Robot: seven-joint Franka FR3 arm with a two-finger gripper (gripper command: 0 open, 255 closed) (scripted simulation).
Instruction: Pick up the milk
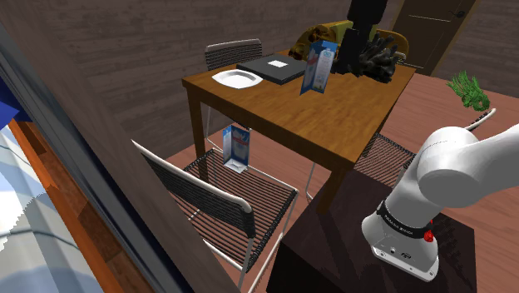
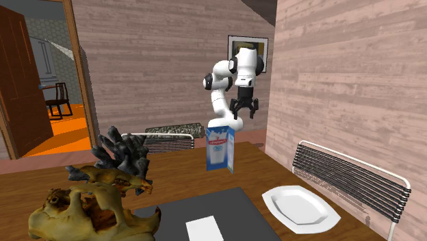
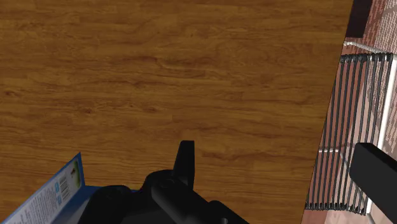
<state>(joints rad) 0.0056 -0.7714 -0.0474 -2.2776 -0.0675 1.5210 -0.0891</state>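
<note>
- The step in hand looks like the approach: the tool (image 2: pixel 244 115) hangs above the desk (image 1: pixel 333 125) with its fingers (image 3: pixel 184 159) spread wide and nothing between them.
- The milk (image 2: pixel 220 147), a blue and white carton, stands on the desk toward its middle. In the second exterior view the tool sits just above the carton's top and a little toward that view's right.
- In the wrist view the carton's edge shows outside the fingers, beside one of them, so the tool is not yet lined up over it.
- The next move probably calls for a sideways shift to bring the carton between the fingers. A descent to straddle its sides, a close and a lift would follow.
- The carton is tall and slim, so a finger clipping its top on the way down could tip it. A centred, straight descent looks safer.
- A second carton (image 1: pixel 236 148) of like look stands below the desk by the chair (image 1: pixel 224 200). Whether it rests on the floor or the seat is unclear. The one on the desk, nearest the tool, is most likely the target.
- Containers: the white plate (image 2: pixel 301 205) near the desk's edge is bare. The milk's top looks closed, and what it holds cannot be seen.
- A dark pad (image 2: pixel 233 202) with a white sheet on it lies beside the plate, near the milk.
</note>
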